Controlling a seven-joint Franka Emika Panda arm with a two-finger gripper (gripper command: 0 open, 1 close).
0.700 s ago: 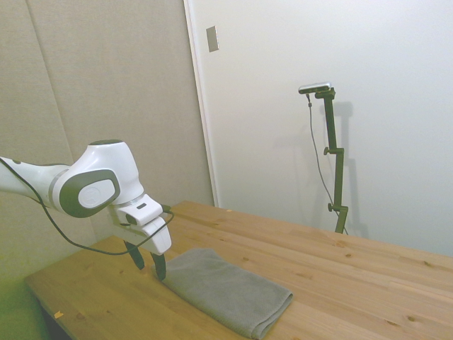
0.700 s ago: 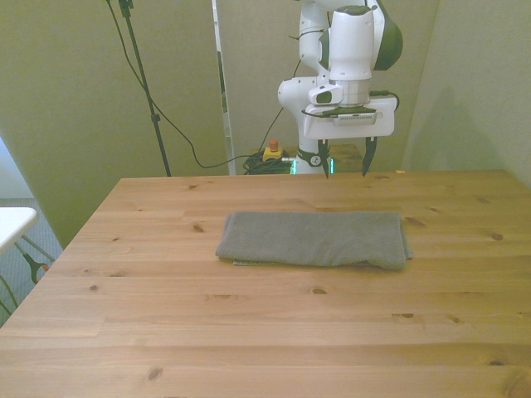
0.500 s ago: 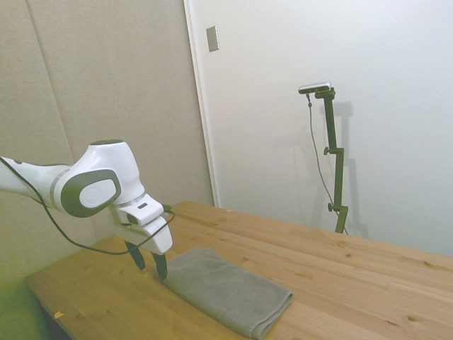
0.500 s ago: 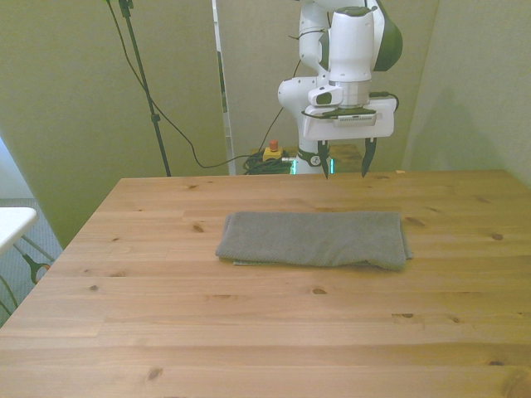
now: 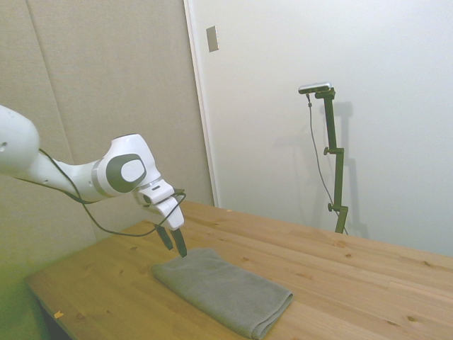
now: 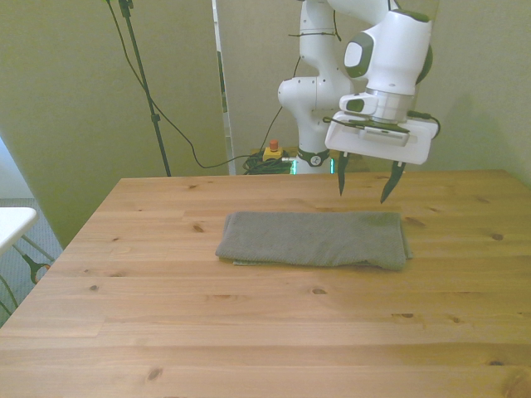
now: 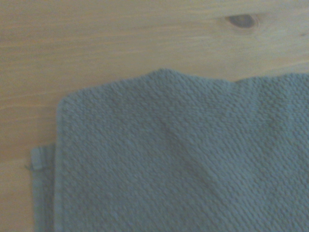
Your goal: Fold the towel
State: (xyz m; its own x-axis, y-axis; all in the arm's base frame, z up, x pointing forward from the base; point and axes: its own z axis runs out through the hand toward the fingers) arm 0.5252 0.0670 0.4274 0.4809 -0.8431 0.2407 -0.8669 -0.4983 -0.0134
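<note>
Gray-olive towel [image 6: 314, 240] lies folded, flat on wooden table [image 6: 249, 332], long side across front view. Gripper [image 6: 366, 182] hovers above towel's end at front view's right, tilted, jaws spread open, holding nothing.

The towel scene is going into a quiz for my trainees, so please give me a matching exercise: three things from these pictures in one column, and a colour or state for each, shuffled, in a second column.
Things:
1. towel
2. gripper
3. table

Descriptions:
A. open, hovering above the cloth's end at the front view's right
B. bare light wood with dark knots
C. gray-olive, lying flat in layers

Pairs: 1-C, 2-A, 3-B
</note>
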